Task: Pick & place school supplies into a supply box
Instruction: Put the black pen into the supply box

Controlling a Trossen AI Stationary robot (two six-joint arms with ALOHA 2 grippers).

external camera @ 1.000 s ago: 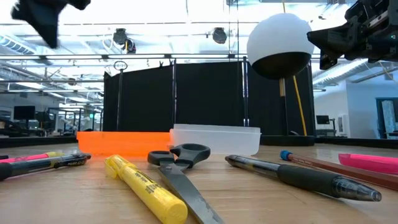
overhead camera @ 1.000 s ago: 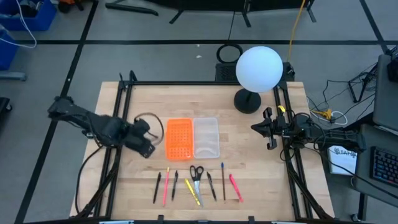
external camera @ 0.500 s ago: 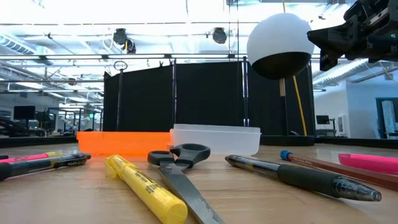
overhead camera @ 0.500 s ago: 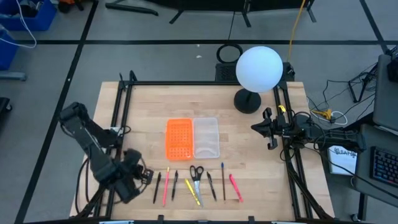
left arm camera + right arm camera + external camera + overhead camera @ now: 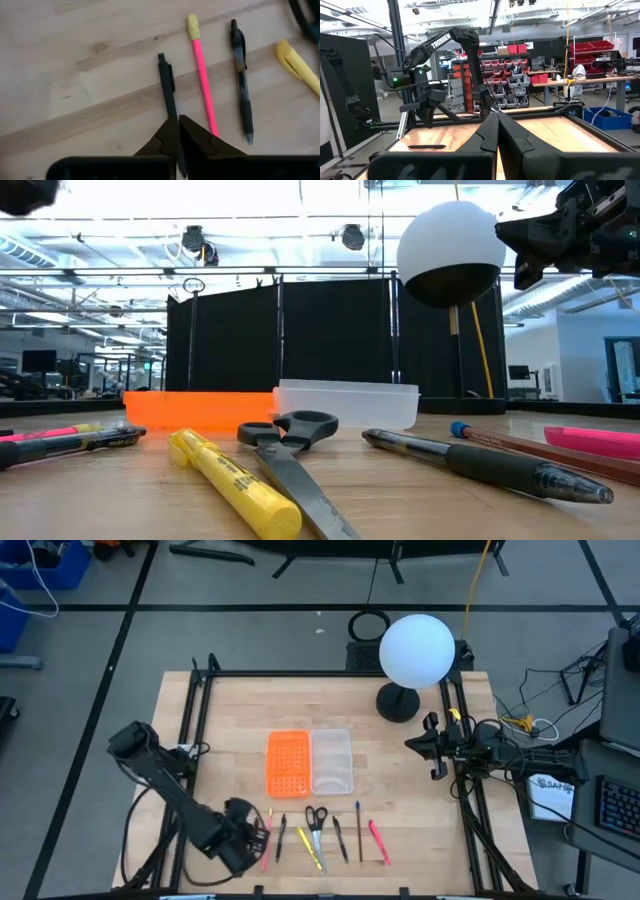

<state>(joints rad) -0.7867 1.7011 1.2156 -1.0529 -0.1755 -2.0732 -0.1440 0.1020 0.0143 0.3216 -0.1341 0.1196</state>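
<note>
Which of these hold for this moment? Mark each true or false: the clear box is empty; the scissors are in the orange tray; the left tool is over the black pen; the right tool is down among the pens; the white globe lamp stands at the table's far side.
1. The shallow clear plastic supply box holds nothing: true.
2. The black-handled scissors lie in the orange perforated tray: false; they lie on the wooden table, in the row of pens.
3. The left tool is over the black pen: true.
4. The right tool is among the pens: false; it waits at the table's right edge.
5. The white globe lamp stands at the far side: true.
</note>
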